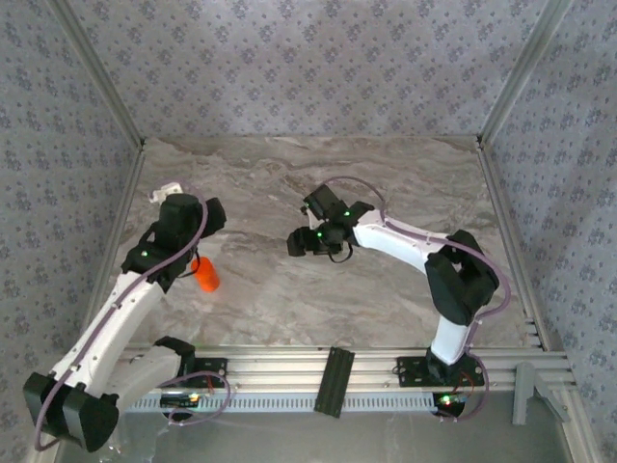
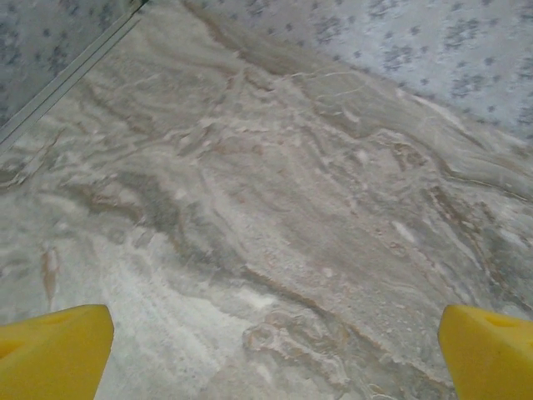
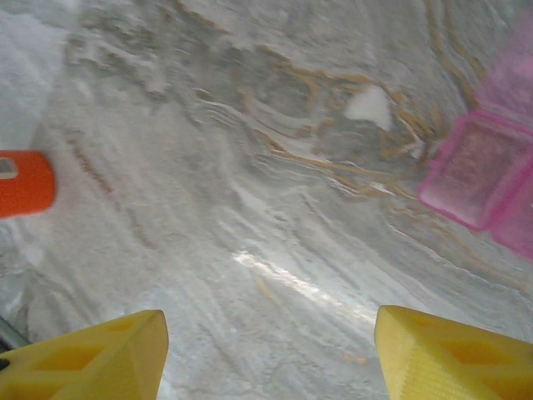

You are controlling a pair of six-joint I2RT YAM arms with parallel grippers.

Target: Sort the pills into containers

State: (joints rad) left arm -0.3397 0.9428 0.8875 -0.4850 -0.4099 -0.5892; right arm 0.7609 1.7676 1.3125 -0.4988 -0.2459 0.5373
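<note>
The pink container (image 3: 476, 171) lies on the worktop (image 3: 250, 167), ahead and right of the right fingers (image 3: 92, 358), cut off at the frame edge. Those stand partly apart, the left fingers (image 2: 50, 354) wide, both empty

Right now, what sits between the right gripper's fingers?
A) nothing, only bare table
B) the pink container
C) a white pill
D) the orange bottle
A: in the right wrist view the right gripper stands open over bare table, the orange bottle off at the left edge and the pink container at the right edge.
</note>
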